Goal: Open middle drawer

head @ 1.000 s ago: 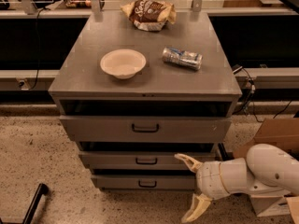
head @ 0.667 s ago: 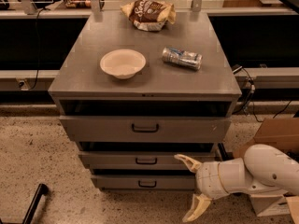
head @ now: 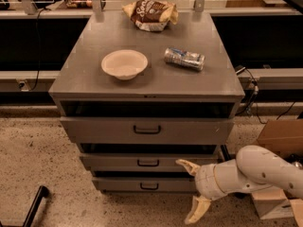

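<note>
Gripper (head: 185,192) is sitting low at the bench's (head: 83,72) front right, jaws spread wide and holding nothing. The upper finger is just beside the right end of the middle drawer (head: 113,162), which is looking barely out, if at all. Its handle (head: 148,163) is sitting at the centre of the front, well left of the jaws.

Risks I'm seeing:
- Handles are stacking close together, so the jaws could be closing on the bottom drawer (head: 118,184) handle instead.
- Handle is small and shallow, so a partial grip could be slipping off mid-pull.
- Pulling off-axis could be binding the drawer or jolting the bench. The can (head: 184,59) is lying on its side and could be rolling off.
- Upper finger could be snagging the drawer front on approach.

Counting: three drawers including the top drawer (head: 94,129), one handle each; one bowl (head: 124,64), one can, one snack bag (head: 150,14).
</note>
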`<state>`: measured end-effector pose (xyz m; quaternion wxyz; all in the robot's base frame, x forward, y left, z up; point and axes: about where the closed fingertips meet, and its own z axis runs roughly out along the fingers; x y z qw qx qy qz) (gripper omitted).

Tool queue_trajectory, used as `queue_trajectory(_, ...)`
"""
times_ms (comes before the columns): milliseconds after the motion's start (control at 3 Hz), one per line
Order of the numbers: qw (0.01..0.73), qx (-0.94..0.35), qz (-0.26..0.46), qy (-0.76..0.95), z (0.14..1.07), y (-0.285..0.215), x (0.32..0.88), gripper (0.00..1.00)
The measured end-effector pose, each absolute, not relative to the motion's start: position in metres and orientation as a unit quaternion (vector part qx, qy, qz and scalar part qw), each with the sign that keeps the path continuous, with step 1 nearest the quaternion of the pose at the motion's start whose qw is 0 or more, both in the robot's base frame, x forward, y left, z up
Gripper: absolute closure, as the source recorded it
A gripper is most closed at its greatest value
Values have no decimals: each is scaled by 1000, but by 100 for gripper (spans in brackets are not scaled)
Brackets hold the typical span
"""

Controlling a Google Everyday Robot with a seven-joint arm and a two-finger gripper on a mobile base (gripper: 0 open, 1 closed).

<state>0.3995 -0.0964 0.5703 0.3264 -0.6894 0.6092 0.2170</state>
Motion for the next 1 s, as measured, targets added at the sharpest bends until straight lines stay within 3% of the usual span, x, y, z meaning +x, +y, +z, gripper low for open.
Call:
queue_trajectory(333, 283, -699, 179, 632, 529, -107, 421, 0)
queue_trajectory(1000, 316, -674, 81, 663, 489, -151, 471, 0)
